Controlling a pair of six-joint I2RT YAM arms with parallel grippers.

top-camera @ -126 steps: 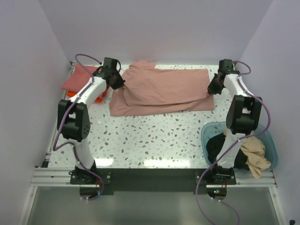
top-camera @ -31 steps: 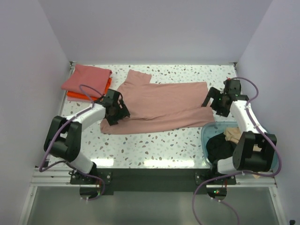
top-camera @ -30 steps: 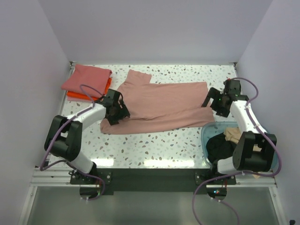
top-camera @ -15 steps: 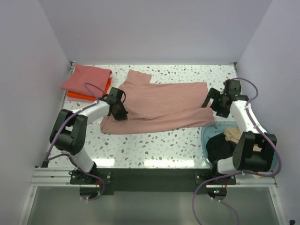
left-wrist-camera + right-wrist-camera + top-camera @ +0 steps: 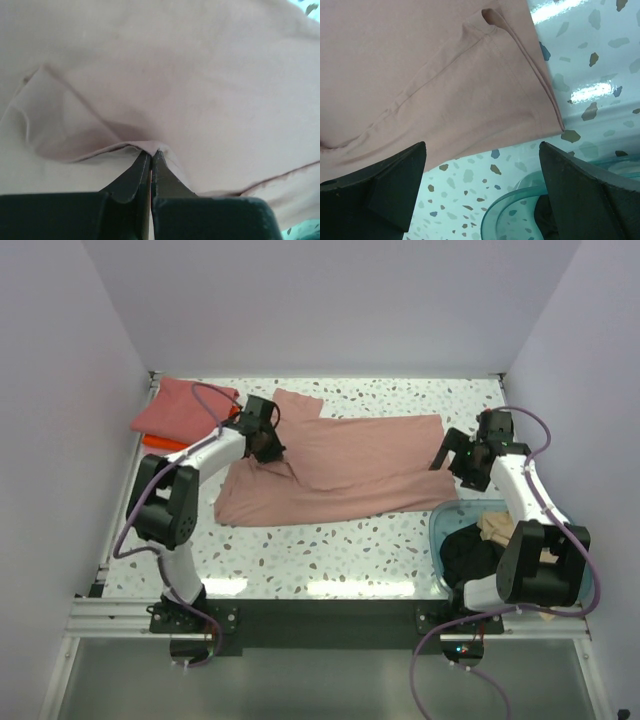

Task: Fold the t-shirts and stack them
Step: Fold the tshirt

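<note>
Pinching a fold of the pink shirt (image 5: 210,75), my left gripper (image 5: 151,153) is clamped tight. I see my right gripper (image 5: 482,146) spread wide above the shirt's corner.

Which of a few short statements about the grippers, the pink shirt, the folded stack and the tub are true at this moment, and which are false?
1. The left gripper is shut on a fold of the pink shirt. True.
2. The right gripper is clamped on the pink shirt's hem. False: the right gripper is open, and the shirt's edge lies below it, ungripped.
3. The coral red shirt lies folded on top of the orange shirt at the far left of the table. True.
4. The blue tub is empty. False: the blue tub holds a black shirt and a tan shirt.
</note>
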